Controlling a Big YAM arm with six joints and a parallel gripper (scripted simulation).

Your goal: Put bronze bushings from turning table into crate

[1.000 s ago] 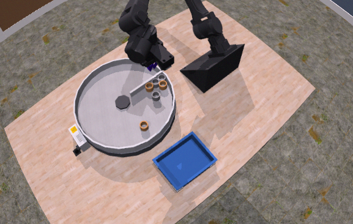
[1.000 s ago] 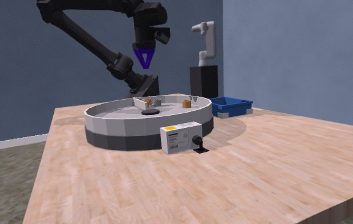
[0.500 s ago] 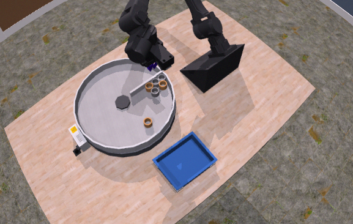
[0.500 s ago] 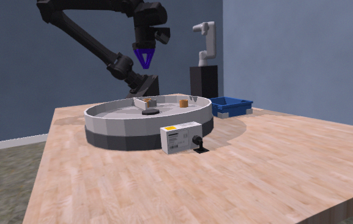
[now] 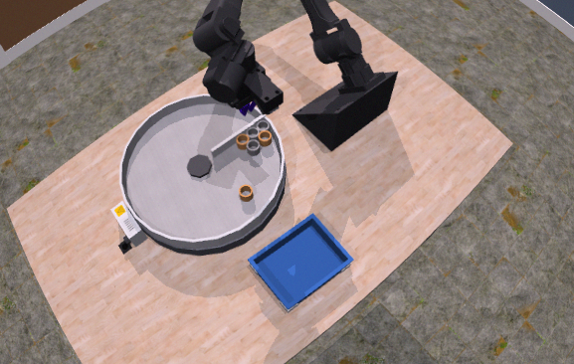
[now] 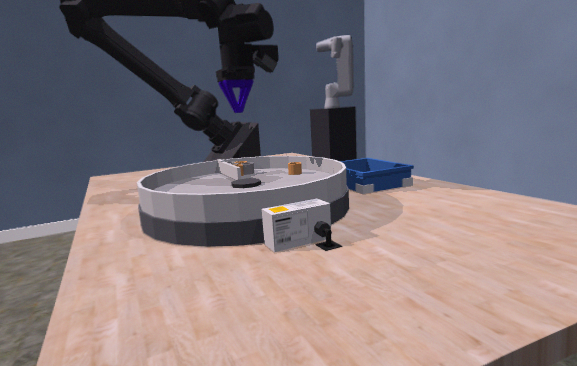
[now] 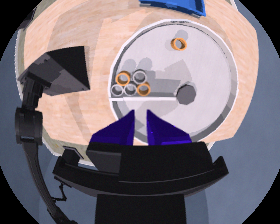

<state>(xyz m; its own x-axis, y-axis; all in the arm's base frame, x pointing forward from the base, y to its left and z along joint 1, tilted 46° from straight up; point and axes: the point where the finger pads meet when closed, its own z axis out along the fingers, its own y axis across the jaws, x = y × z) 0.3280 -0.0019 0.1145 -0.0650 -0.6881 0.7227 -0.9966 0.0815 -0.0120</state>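
Observation:
The grey turning table (image 5: 202, 171) carries three bronze bushings. Two of them (image 5: 242, 141) (image 5: 265, 137) sit in a cluster with three steel bushings (image 5: 253, 131) against a white bar (image 5: 237, 134) near the far rim. The third bronze bushing (image 5: 246, 189) stands alone toward the near right rim, and also shows in the side view (image 6: 294, 168) and the wrist view (image 7: 179, 44). My gripper (image 5: 247, 106) (image 6: 236, 107) hangs high above the table's far rim, fingers nearly together with only a narrow gap (image 7: 140, 129) and nothing between them. The blue crate (image 5: 300, 260) is empty.
A dark octagonal hub (image 5: 198, 165) sits at the table's centre. A white box with a yellow label (image 5: 126, 225) and a small black sensor stand against the table's near left side. My black base (image 5: 346, 109) stands behind the table. A white arm on a pedestal (image 6: 335, 75) stands far back.

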